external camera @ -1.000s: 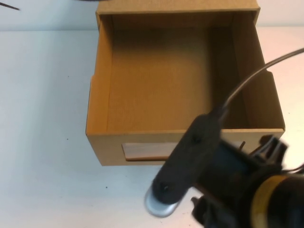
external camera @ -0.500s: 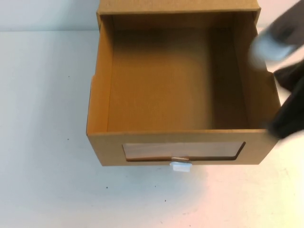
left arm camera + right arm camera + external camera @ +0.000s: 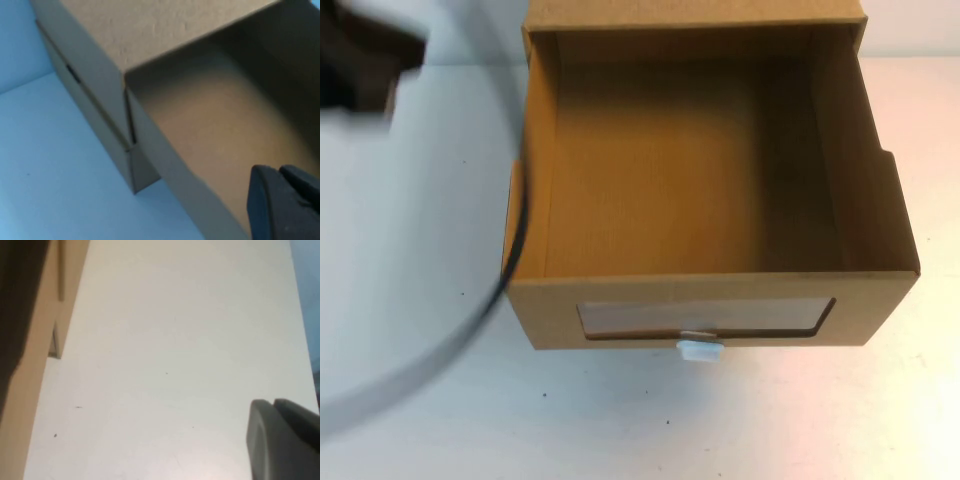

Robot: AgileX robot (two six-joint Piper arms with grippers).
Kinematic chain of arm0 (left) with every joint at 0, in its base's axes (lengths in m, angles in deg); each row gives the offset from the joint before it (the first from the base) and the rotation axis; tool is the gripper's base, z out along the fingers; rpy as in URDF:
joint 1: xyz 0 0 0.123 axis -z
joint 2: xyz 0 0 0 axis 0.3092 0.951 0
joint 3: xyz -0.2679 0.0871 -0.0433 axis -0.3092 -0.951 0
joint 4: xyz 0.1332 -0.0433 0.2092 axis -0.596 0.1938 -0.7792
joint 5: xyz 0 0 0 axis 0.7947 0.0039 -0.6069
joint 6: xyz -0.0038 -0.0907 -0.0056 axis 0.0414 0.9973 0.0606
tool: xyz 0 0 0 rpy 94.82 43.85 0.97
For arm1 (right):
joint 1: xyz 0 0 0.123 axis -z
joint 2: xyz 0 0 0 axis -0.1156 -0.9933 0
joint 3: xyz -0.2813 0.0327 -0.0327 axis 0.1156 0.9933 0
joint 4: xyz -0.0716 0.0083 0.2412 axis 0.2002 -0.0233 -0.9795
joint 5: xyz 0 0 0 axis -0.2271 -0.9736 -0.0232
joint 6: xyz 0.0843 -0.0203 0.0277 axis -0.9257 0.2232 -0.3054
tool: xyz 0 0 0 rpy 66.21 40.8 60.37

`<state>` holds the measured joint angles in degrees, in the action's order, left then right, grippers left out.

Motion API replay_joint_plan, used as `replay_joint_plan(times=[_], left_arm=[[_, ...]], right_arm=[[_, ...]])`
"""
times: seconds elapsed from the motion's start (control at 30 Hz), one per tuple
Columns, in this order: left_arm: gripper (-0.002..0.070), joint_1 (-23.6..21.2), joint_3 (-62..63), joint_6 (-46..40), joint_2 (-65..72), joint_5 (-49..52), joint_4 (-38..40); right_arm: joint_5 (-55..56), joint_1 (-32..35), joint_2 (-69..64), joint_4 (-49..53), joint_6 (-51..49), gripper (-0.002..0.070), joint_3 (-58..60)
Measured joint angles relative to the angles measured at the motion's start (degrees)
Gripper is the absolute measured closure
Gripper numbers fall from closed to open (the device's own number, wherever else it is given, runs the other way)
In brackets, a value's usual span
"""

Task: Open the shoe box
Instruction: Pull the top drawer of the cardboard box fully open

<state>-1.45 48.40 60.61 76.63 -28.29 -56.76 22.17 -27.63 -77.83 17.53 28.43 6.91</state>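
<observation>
Both grippers sat closed and empty, left gripper (image 3: 278, 176) above the drawer (image 3: 650, 180), right gripper (image 3: 274, 409) over table (image 3: 175, 340) beside the box (image 3: 695, 12), since I judged it open

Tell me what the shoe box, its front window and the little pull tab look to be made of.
The shoe box looks like matte brown corrugated cardboard, with fine ribbing on its floor. The window is probably clear plastic film, given its pale sheen. The pull tab seems to be smooth white plastic. The left gripper hangs above the drawer and the right gripper over the white table. Both are shut.
</observation>
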Motion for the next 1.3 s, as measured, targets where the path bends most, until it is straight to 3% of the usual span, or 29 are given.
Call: replay_joint_plan(times=[0.23,0.5,0.73,0.97,1.3], left_arm=[[0.0680,0.00,-29.33,-1.50,-22.02,-18.52,-0.35],[0.0680,0.00,-52.62,-1.50,-42.76,-29.63,1.57],[0.0680,0.00,-66.37,-1.63,-54.70,-37.45,2.59],[0.0680,0.00,-76.54,-1.67,-56.34,-43.50,2.82],[0.0680,0.00,-79.55,-1.67,-56.34,-44.40,2.82]], right_arm=[[3.86,8.59,0.39,-9.56,7.54,0.0689,1.78],[10.30,10.19,2.01,-12.94,8.29,0.0689,7.05],[12.78,10.19,2.01,-13.64,8.29,0.0689,8.31],[13.12,10.19,2.01,-14.59,8.51,0.0689,8.53],[13.71,10.19,2.01,-15.99,8.75,0.0689,8.53]])
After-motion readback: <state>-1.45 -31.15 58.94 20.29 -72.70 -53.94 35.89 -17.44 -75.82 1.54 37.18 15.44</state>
